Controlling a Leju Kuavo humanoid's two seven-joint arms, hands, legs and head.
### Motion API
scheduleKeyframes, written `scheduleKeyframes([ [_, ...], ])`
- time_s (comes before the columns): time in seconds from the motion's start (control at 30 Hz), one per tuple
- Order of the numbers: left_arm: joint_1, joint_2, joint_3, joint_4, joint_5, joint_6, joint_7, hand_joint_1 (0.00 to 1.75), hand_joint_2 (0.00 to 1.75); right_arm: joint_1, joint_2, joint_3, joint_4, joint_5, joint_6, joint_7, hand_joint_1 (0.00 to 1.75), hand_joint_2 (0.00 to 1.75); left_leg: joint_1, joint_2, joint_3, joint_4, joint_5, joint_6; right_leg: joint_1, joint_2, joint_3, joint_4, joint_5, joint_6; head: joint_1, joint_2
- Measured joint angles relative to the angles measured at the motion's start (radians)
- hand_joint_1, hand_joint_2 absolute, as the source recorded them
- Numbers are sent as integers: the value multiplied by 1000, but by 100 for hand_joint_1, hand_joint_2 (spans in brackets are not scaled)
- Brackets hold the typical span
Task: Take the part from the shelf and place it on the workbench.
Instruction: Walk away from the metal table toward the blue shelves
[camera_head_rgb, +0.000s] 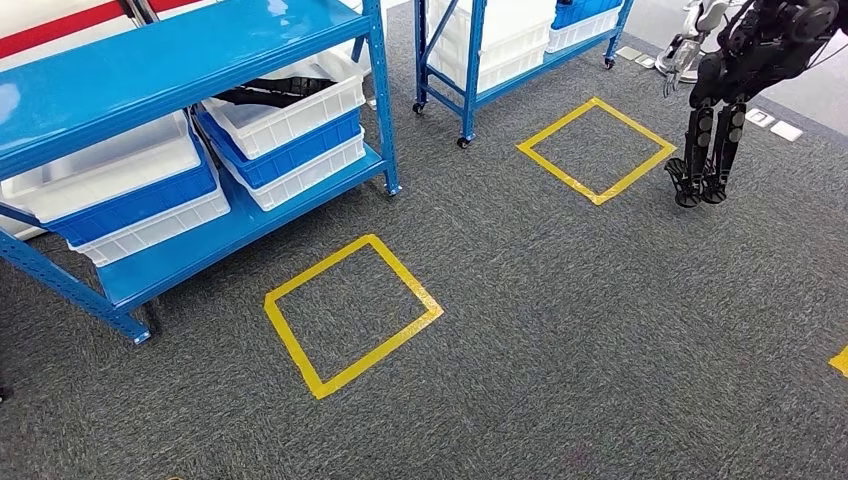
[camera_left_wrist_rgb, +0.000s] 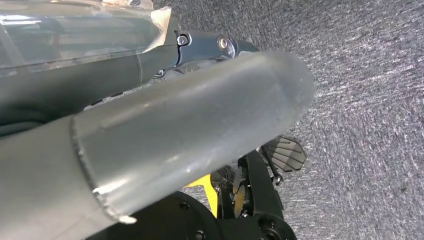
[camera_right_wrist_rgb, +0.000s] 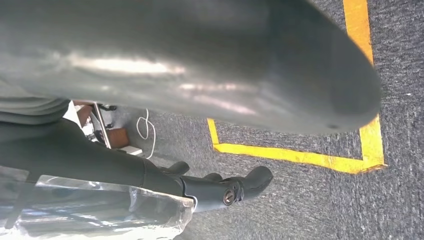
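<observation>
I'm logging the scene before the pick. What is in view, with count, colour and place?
Shelves: two, blue, far left and top centre of the head view.
Bins: several, white and blue, stacked on the shelves; exact count unclear.
Dark parts: black, in the top white bin on the near shelf; count unclear.
Tape squares: two complete, yellow, on the grey carpet, one near, one farther right.
Other robot: one, black, standing top right.
Left robot hand: grey, hanging over the carpet; grip unclear.
Right robot hand: grey, over a tape square; grip unclear.
</observation>
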Motion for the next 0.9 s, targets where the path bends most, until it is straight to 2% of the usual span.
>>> scheduleKeyframes([
  [0.3,3,-4,1,0,8,3,-24,0,0,0,0,-1,0,-2,4,8,0,0,-8,0,0,2,-1,0,-8,0,0,-2,1,1,0,0],
  [0.37,4,-5,1,-1,8,3,-32,0,0,0,2,-2,0,-4,4,9,0,0,-11,1,0,1,-1,9,-15,0,5,-11,4,7,-1,0],
  [0.43,5,-7,1,-2,9,5,-38,0,0,0,5,-3,0,-7,4,10,0,0,-5,5,22,-36,14,28,-13,-2,12,-20,7,15,-2,0],
  [0.5,7,-10,1,-2,9,7,-43,0,0,-1,4,-7,0,-10,4,14,0,0,4,10,48,-80,34,43,-6,-1,-8,28,-19,10,0,0],
  [0.57,8,-14,1,-2,5,8,-47,0,0,-1,2,-15,0,-17,5,22,0,0,5,12,54,-88,37,46,-12,0,-67,143,-67,6,2,0],
  [0.6,8,-15,1,-2,2,8,-50,0,0,-1,0,-19,0,-21,5,25,0,0,7,12,54,-88,36,43,-16,0,-94,191,-82,10,3,0],
  [0.63,9,-15,1,-2,-1,7,-53,0,0,0,-2,-23,0,-27,5,27,0,0,9,11,54,-85,33,38,-22,0,-104,207,-81,19,2,0],
  [0.67,10,-16,1,-2,-3,5,-56,0,0,1,-4,-27,0,-31,5,28,0,0,13,9,54,-81,30,32,-27,0,-97,191,-68,31,2,0],
  [0.73,11,-18,1,-2,-6,3,-60,0,0,2,-7,-33,0,-36,5,29,0,0,23,6,51,-64,18,15,-40,-1,-46,86,-20,60,3,0],
  [0.77,11,-17,1,-2,-8,3,-61,0,0,1,-8,-35,0,-38,5,29,0,0,25,5,46,-51,9,3,-42,2,-26,47,-6,69,5,0],
  [0.8,11,-15,1,-3,-10,3,-64,0,0,1,-8,-39,0,-40,5,28,0,0,26,4,40,-33,-3,-9,-44,5,-11,17,2,68,8,0],
  [0.83,11,-14,1,-3,-13,3,-67,0,0,1,-8,-42,0,-42,5,27,0,0,26,4,33,-19,-12,-19,-44,8,-5,5,3,61,9,0],
  [0.9,11,-14,0,-3,-17,3,-71,0,0,2,-8,-47,0,-47,5,26,0,0,27,2,28,-5,-23,-28,-40,10,-8,16,-4,34,7,0],
])
